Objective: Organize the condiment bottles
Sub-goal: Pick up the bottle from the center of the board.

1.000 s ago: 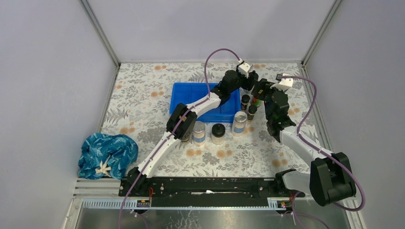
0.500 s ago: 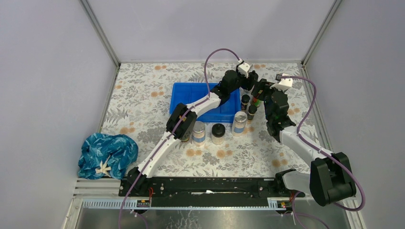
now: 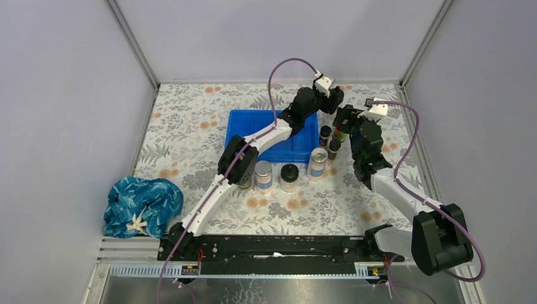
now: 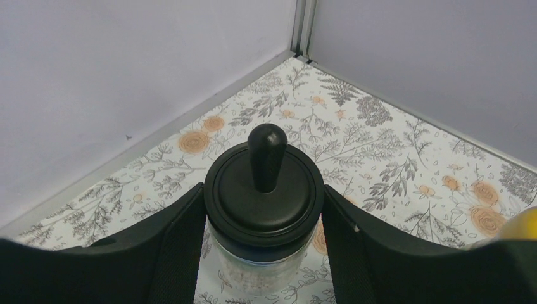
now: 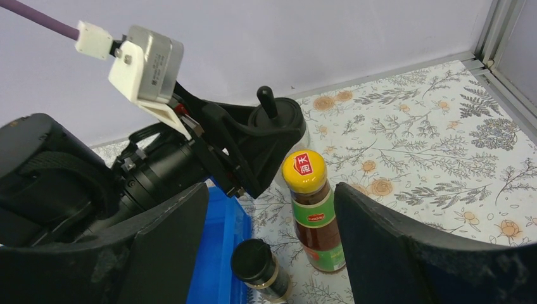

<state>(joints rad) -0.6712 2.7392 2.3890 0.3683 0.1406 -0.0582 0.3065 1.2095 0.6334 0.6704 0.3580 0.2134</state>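
Observation:
My left gripper (image 4: 265, 223) is shut on a clear jar with a black domed lid (image 4: 266, 183), its fingers pressing the lid rim on both sides. In the top view this gripper (image 3: 334, 100) is at the tray's back right corner. My right gripper (image 5: 272, 215) stands open, and between its fingers are a dark bottle with a yellow cap (image 5: 315, 212) and a tiny black-capped bottle (image 5: 263, 266); it touches neither. More condiment bottles stand in front of the tray: two silver-lidded jars (image 3: 263, 175) (image 3: 318, 162) and a black-domed jar (image 3: 289, 176); two tiny dark bottles (image 3: 325, 133) (image 3: 334, 147) stand at the tray's right side.
The blue plastic tray (image 3: 253, 126) lies mid-table under the left arm. A crumpled blue cloth (image 3: 142, 204) sits at the near left. Enclosure walls meet close behind the held jar (image 4: 303, 28). A dark bottle (image 3: 244, 182) is partly hidden under the left forearm.
My left gripper has shifted a little toward the back of the table with the black-domed jar in it. The right arm has barely moved.

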